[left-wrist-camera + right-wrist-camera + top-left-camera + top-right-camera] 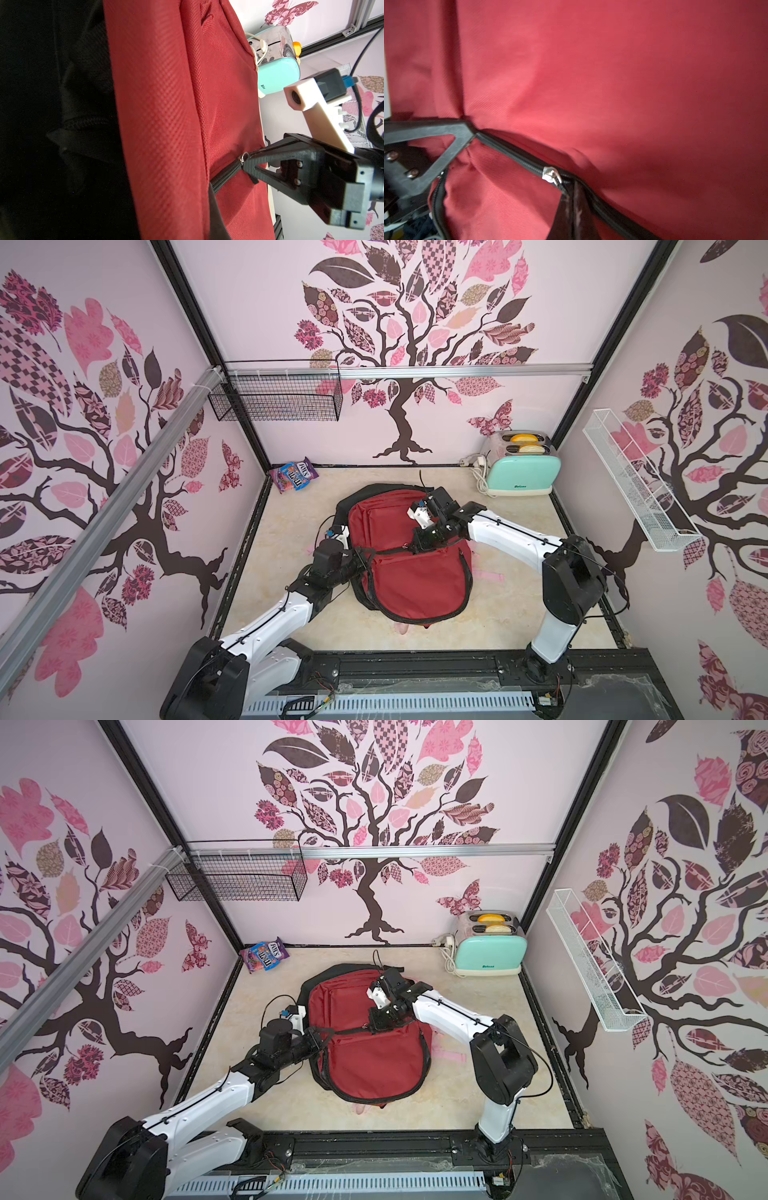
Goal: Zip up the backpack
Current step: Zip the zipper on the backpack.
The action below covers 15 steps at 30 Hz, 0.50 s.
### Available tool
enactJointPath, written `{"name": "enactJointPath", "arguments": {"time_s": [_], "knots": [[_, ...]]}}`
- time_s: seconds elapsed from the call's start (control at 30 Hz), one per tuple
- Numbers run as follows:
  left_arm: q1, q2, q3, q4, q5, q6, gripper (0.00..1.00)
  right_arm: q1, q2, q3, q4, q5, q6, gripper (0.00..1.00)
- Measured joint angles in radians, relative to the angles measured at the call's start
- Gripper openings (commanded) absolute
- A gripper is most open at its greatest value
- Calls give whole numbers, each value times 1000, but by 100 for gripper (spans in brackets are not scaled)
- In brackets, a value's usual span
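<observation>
R fingers [452,133] pinching slider [512,153], L fingers [564,214] pinching zip [552,174], red bkpk [407,580]

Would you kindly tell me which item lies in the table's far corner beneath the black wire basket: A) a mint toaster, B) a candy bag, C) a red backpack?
B: the candy bag lies in that corner, below the black wire basket.

L claw [323,1038], R claw [371,1027] on backpack [365,1069]

There are one red backpack [411,585], two robot arms [282,612], one mint toaster [523,472], one candy bag [295,477], one black wire basket [278,402] and one white wire basket [636,485].
</observation>
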Motion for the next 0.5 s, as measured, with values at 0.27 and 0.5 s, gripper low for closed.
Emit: {"name": "enactJointPath", "arguments": {"time_s": [0.27,0.5], "knots": [[-1,0,45,-39,-18,9,0,-114,-50,-37,-45,172,60,0],[-6,0,65,-61,-17,24,0,-113,-50,-37,-72,315,85,0]]}}
